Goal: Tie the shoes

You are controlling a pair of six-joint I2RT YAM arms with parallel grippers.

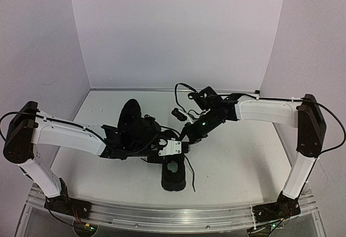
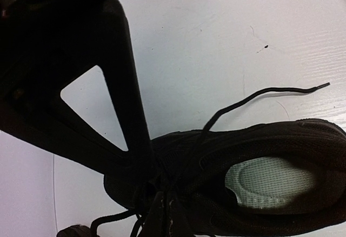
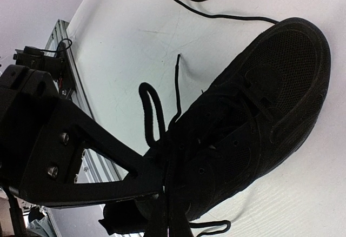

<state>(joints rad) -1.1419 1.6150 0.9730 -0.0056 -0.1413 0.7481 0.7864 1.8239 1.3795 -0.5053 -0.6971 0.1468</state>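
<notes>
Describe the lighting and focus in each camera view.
Top external: even, sharp light, but the black shoes show little detail; left wrist: left gripper is a dark silhouette; right wrist: mesh texture reads crisply, right gripper shadowed.

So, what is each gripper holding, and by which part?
The left gripper and right gripper each seem to pinch a lace close to the shoe.

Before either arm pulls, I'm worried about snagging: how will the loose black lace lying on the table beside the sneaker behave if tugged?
Probably floppy: the loose lace lies in a limp curve on the table. Thin, so likely light and easy to slide. It runs into the sneaker, so a hard tug may shift that.
</notes>
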